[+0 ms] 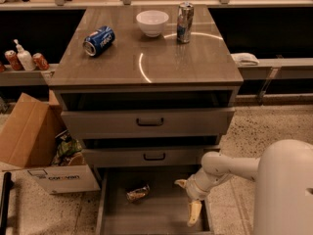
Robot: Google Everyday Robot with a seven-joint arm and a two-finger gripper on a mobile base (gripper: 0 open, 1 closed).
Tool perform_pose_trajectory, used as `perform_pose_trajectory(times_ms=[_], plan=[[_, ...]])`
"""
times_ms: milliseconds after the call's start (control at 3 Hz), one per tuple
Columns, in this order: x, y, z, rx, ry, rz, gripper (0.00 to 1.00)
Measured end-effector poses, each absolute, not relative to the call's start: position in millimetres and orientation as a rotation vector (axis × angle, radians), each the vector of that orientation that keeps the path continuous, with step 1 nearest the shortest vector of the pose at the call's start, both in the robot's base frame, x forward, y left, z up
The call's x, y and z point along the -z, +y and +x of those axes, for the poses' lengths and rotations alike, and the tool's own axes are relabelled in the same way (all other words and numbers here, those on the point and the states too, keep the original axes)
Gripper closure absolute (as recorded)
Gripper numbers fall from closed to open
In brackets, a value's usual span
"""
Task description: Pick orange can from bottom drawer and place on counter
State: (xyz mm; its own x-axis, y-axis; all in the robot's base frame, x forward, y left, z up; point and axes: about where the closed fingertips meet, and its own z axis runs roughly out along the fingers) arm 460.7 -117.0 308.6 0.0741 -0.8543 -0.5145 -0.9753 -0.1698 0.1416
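Note:
The orange can (137,193) lies on its side on the floor of the open bottom drawer (151,217), left of centre. My gripper (188,199) is inside the drawer at its right side, to the right of the can and apart from it. Its two pale fingers are spread wide and it holds nothing. The counter (161,58) is the glossy top of the cabinet above.
On the counter lie a blue can (99,40) on its side, a white bowl (152,22) and a taller silver-and-blue can (185,22). Two drawers with black handles (149,122) jut out above the bottom drawer. A cardboard box (34,146) stands at the left.

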Motion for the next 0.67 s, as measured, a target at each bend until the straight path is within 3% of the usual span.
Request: perform_pose_trajectory(times_ms=[667], plan=[[-288.0, -112.1, 471.4, -0.7, 1.706, -2.119, 0.0]])
